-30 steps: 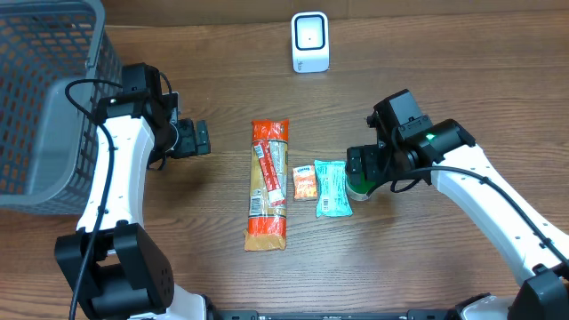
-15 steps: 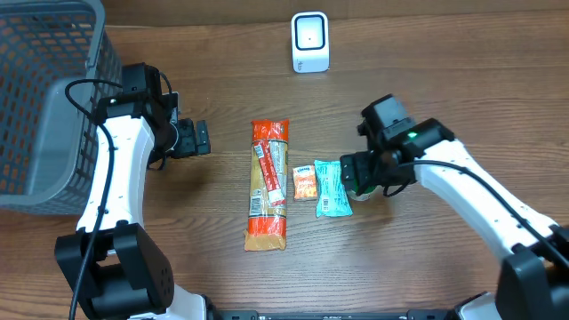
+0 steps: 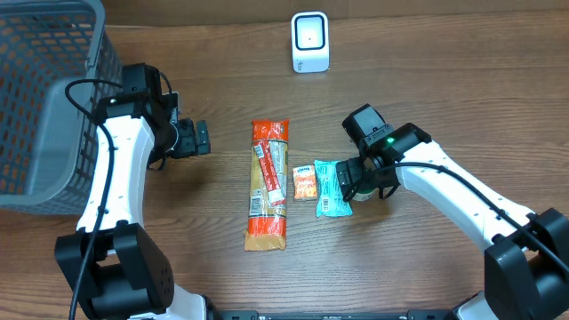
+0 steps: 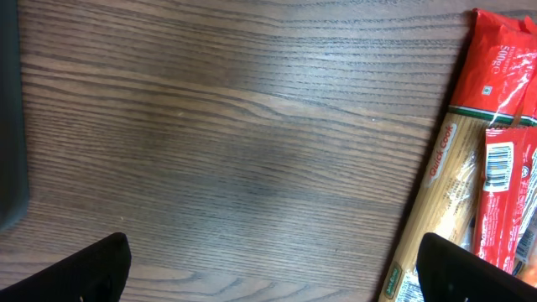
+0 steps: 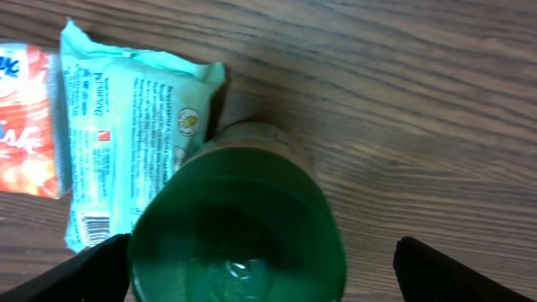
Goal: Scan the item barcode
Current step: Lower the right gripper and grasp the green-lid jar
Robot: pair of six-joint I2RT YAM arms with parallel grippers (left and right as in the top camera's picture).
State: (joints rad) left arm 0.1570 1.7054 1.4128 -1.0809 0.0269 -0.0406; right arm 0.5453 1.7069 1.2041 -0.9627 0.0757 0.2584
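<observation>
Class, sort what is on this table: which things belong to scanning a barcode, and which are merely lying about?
Job in hand: white scanner; green-capped jar; right gripper, open above it.
Lying about, for now: spaghetti pack; orange sachet; teal packet; grey basket.

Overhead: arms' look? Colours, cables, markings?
White shells, black joints on both. Left arm carries a looping black cable; right arm has a cable along its forearm and a green light by the wrist. Left gripper and right gripper are black.
</observation>
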